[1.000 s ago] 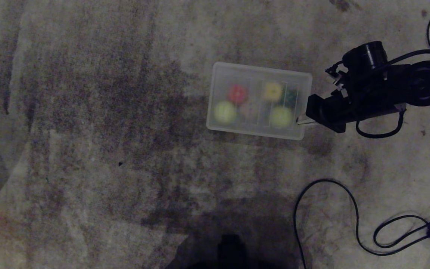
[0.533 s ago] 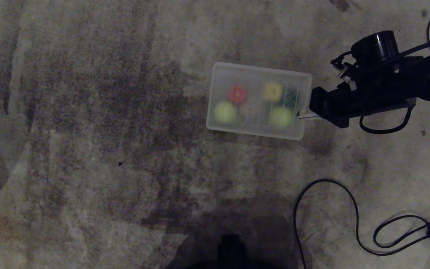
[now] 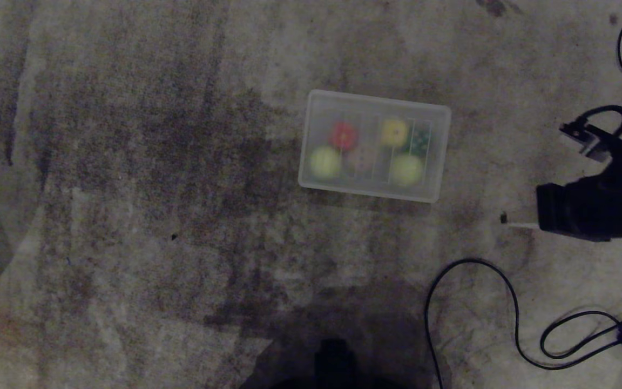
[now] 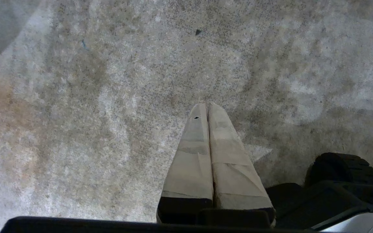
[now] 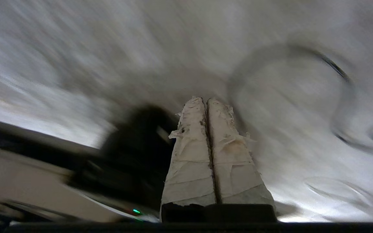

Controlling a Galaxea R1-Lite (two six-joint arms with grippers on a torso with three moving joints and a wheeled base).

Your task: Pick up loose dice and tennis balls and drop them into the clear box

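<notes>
Right gripper [image 3: 508, 225] closed, empty, well apart from clear box [image 3: 435, 154].

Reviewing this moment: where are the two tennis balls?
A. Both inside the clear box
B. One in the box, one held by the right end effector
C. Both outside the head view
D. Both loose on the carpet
A: both tennis balls lie inside the clear box among the dice, and the right end effector is shut and empty.

The right gripper [image 3: 507, 225] is pulling away from the box [image 3: 374, 101]: a second ago its tip was touching the box's right end, and now it is sitting well apart from it, nearer the robot, beside the cable [image 3: 512, 302].
</notes>
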